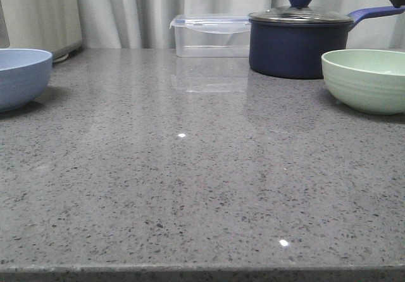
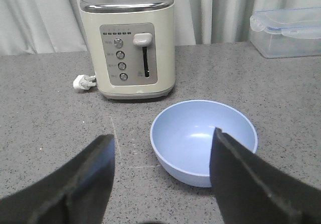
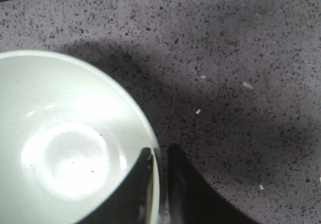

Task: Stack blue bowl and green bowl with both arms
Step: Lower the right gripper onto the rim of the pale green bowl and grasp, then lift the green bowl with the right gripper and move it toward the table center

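Observation:
The blue bowl (image 1: pixel 19 76) stands at the table's left edge, upright and empty. In the left wrist view it (image 2: pixel 190 133) lies just ahead of my left gripper (image 2: pixel 163 136), which is partly open and empty; one finger (image 2: pixel 241 179) overlaps the bowl's near rim, the other is beside the bowl. The green bowl (image 1: pixel 367 79) is at the right of the table. In the right wrist view my right gripper (image 3: pixel 160 149) is shut on the green bowl's rim (image 3: pixel 150 133), one finger inside, one outside. Only a sliver of my right gripper shows in the front view.
A dark navy lidded saucepan (image 1: pixel 297 38) stands just behind the green bowl, its handle reaching right. A clear plastic box (image 1: pixel 212 35) is at the back centre. A cream toaster (image 2: pixel 133 43) with a loose plug (image 2: pixel 83 82) stands behind the blue bowl. The table's front edge (image 1: pixel 202 270) is near.

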You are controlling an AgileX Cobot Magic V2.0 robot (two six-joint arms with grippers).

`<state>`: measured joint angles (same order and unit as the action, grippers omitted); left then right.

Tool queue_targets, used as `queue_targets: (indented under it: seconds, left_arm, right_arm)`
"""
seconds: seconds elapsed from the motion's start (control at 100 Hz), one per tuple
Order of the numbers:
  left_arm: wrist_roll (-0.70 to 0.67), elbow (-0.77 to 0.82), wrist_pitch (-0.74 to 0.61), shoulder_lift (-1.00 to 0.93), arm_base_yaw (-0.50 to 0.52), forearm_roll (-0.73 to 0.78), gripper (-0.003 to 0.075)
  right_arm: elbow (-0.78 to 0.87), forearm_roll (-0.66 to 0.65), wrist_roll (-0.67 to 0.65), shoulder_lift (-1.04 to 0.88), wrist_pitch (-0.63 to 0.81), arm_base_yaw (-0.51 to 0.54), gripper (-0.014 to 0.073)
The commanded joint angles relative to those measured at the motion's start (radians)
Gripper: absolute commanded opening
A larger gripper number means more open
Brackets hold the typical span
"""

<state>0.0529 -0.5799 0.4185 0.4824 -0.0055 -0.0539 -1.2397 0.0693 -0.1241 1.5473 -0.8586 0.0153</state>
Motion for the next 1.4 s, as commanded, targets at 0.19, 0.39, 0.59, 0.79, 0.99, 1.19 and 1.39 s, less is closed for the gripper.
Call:
queue_targets:
  seconds: [0.19, 0.39, 0.59, 0.79, 0.99, 1.19, 1.39]
  left_arm:
    - [-0.007, -0.036, -0.069, 0.011, 0.002, -0.001, 0.0421]
    - [-0.007, -0.036, -0.069, 0.011, 0.002, -0.001, 0.0421]
    - [-0.007, -0.036, -0.069, 0.011, 0.002, -0.001, 0.0421]
    - [-0.007, -0.036, -0.069, 0.011, 0.002, -0.001, 0.0421]
    - [-0.007, -0.036, -0.069, 0.011, 0.002, -0.001, 0.0421]
    - [-0.007, -0.036, -0.068, 0.011, 0.002, -0.001, 0.0421]
    - [-0.007, -0.036, -0.068, 0.011, 0.002, -0.001, 0.0421]
  right_arm:
    - [-0.032, 0.006, 0.002, -0.031, 0.038, 0.002, -0.0076]
    - [-0.053, 0.040, 0.024, -0.056, 0.044, -0.016, -0.0076]
    - [-0.141, 0.063, 0.072, -0.051, -0.015, -0.144, -0.0076]
    - [-0.231, 0.120, 0.072, 0.033, -0.022, -0.283, -0.0076]
    - [-0.331, 0.142, 0.072, 0.153, -0.026, -0.401, -0.0076]
    - [-0.367, 0.163, 0.072, 0.209, -0.024, -0.427, -0.0078]
    - [-0.367, 0.165, 0.072, 0.210, -0.021, -0.427, 0.0001]
